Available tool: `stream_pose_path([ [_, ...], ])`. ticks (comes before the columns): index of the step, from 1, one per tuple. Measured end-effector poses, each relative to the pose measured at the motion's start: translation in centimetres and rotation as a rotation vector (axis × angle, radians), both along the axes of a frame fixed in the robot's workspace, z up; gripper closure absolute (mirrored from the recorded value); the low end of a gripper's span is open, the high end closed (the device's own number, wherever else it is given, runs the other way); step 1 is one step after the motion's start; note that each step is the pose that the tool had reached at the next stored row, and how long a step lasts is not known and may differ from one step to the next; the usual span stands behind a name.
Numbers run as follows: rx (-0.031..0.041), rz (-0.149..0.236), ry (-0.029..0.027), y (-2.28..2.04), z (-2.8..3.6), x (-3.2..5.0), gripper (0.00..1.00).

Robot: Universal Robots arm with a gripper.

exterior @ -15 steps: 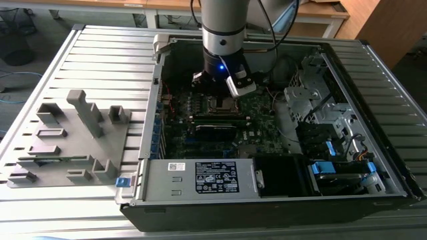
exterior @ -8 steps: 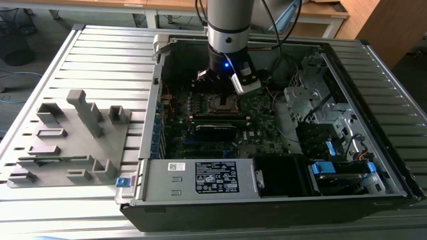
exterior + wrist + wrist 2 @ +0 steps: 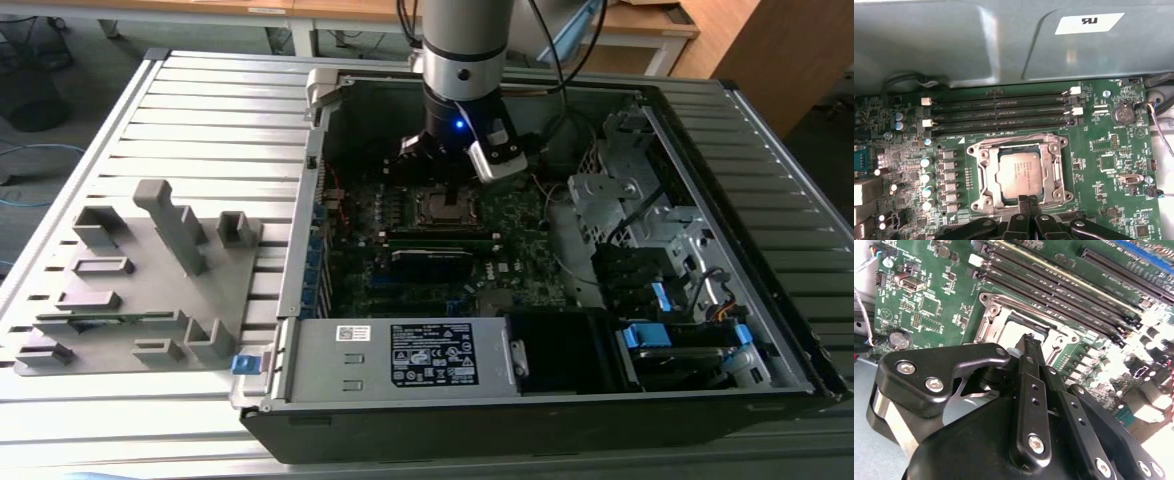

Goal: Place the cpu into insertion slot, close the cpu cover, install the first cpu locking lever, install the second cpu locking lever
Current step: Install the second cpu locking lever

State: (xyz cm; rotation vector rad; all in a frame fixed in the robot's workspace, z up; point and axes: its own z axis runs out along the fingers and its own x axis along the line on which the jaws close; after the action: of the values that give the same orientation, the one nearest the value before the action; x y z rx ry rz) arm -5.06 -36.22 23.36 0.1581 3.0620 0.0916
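In the first wrist view we see the cpu [image 3: 1019,173] seated in the insertion slot [image 3: 988,176], with the cpu cover [image 3: 1054,167] down around it. Our gripper [image 3: 1027,201] hovers at the socket's edge, fingers pressed together, holding nothing.

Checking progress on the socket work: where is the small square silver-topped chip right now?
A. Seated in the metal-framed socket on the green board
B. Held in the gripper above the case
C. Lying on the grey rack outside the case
A: in the first wrist view the silver-topped chip lies flat inside the metal-framed socket, with the gripper at its edge.
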Motion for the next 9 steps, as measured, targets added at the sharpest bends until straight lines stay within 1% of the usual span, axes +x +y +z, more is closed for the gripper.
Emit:
stream_pose_path([
  [3, 0.0, 0.0, 0.0, 0.14, 0.0, 0.21, 0.89],
  [7, 0.0, 0.0, 0.0, 0.15, 0.0, 0.28, 0.89],
  [9, -0.0002, 0.0, 0.0001, 0.16, 0.1, 0.29, 0.89],
])
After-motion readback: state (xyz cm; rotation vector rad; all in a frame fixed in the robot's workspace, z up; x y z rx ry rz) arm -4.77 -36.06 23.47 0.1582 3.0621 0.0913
